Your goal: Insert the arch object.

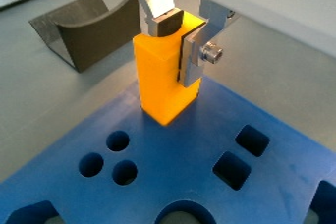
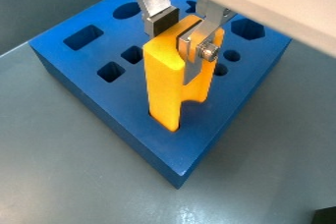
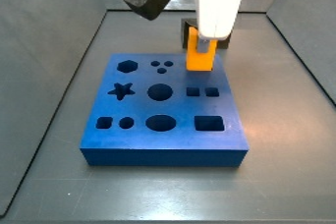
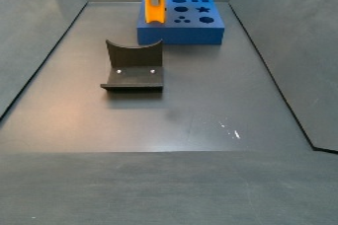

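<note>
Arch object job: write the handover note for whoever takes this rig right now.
Gripper: shut on the arch object, holding it upright by its upper end, above the blue board.
Arch object: orange-yellow block, lower end over the board near a corner in both wrist views; in no hole.
Blue board: on the floor, all visible holes empty.
Dark grey block: on the floor apart from the board, untouched.
Done: arch object picked up and brought to the board.
Left: line it up with its hole, push it in, release.
</note>
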Controlling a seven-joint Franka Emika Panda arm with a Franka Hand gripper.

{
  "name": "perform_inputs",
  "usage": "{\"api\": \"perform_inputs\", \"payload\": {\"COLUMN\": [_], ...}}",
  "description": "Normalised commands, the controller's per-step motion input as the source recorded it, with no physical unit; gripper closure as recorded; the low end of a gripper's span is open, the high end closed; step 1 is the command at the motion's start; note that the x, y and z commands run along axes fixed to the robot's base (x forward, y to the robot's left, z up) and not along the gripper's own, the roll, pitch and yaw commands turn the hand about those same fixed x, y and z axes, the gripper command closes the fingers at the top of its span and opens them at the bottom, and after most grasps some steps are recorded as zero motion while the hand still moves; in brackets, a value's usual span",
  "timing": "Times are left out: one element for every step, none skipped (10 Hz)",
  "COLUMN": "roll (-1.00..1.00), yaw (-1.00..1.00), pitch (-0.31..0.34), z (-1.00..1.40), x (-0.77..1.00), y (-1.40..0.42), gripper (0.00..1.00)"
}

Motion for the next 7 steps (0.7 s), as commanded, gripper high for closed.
{"api": "perform_inputs", "payload": {"roll": [-0.03,0.0,0.06,0.07,0.0,-0.13,0.0], "yaw": [0.0,0.0,-0.01,0.0,-0.05,-0.05,0.0], "pitch": [-0.14,-0.116,-0.097,-0.103,-0.049,-0.079,0.0], "z": [-0.39,-0.37,-0.38,-0.29,-0.15,-0.03,0.0], "x": [0.0,0.0,0.0,0.0,0.0,0.0,0.0], "y": [0.06,0.08,0.08,0.07,0.03,0.17,0.0], "gripper": [1.0,1.0,1.0,1.0,1.0,1.0,1.0]}}
